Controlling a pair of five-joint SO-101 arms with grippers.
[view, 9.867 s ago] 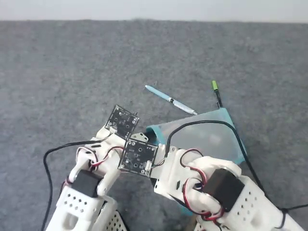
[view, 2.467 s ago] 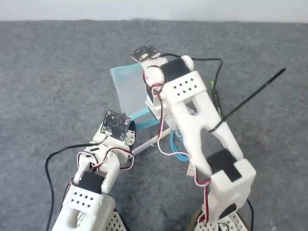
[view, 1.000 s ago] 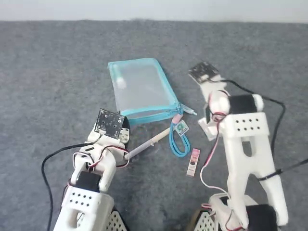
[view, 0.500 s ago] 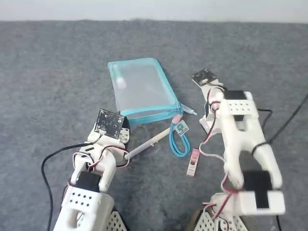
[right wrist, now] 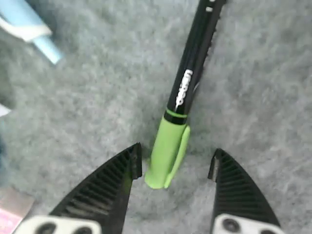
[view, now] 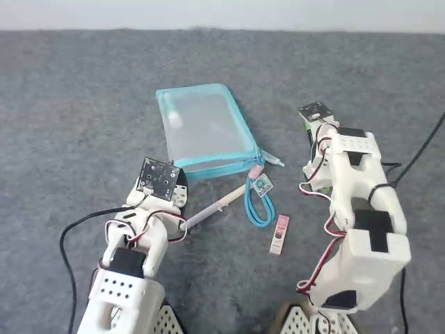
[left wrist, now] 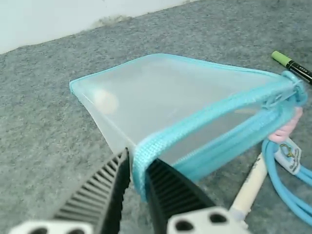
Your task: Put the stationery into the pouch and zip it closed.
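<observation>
Nearest the arms' bases, a pink stick (view: 279, 234) lay on the grey mat (view: 83, 90), not far from its near edge. A white pen (view: 215, 207) slanted beside it on the left arm's side. A looped blue cord (view: 259, 205) rested between the two, running up to the zip's end. Just beyond the pen, the left gripper (left wrist: 134, 180) was pinching the pouch (left wrist: 185, 102) by its near corner, jaws pressed together on the blue zip edge. From there the clear pouch stretched away over the mat's middle toward the far edge. A blue pen (view: 272, 161) showed its tip at the pouch's other near corner, beside the zip's end. Farther out on the right side, apart from the pouch, a black marker (right wrist: 183, 102) lay on the mat. The right gripper (right wrist: 173, 165) stood over it with jaws spread, one on either side of its green cap, neither one touching it.
</observation>
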